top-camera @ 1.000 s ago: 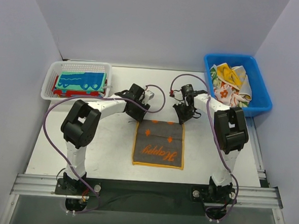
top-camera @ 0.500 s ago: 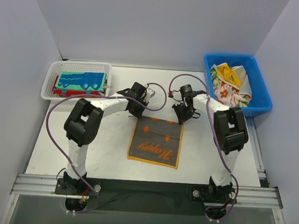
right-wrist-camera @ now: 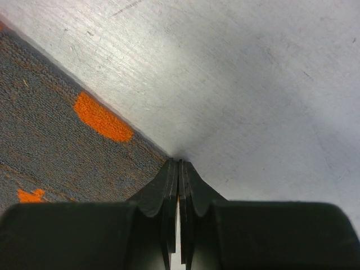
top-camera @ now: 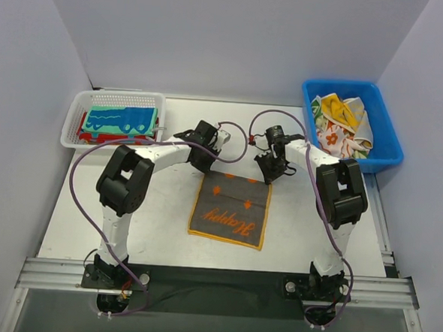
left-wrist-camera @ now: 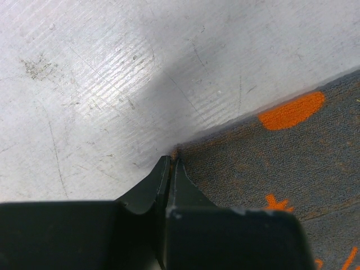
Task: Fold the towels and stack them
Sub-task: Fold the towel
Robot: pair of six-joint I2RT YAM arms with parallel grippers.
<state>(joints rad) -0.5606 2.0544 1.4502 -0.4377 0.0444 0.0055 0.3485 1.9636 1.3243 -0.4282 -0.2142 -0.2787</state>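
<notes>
A grey towel (top-camera: 230, 212) with an orange border and orange lettering lies flat and slightly skewed on the table between the arms. My left gripper (top-camera: 205, 166) is shut on its far left corner; in the left wrist view the jaws (left-wrist-camera: 171, 161) pinch the orange-edged tip of the grey towel (left-wrist-camera: 270, 163). At the far right corner my right gripper (top-camera: 270, 176) is shut too, and the right wrist view shows its tips (right-wrist-camera: 179, 163) closed at the corner of the grey towel (right-wrist-camera: 50, 157), an orange sliver between them.
A white mesh basket (top-camera: 74, 119) at the back left holds folded towels (top-camera: 119, 120), teal on top of red. A blue bin (top-camera: 387, 157) at the back right holds crumpled yellow and floral towels (top-camera: 344, 125). Purple cables loop from both arms.
My left gripper has shut on the towel's far left corner. The towel has skewed, its near edge sliding a little to the left. The right gripper stayed shut in place.
</notes>
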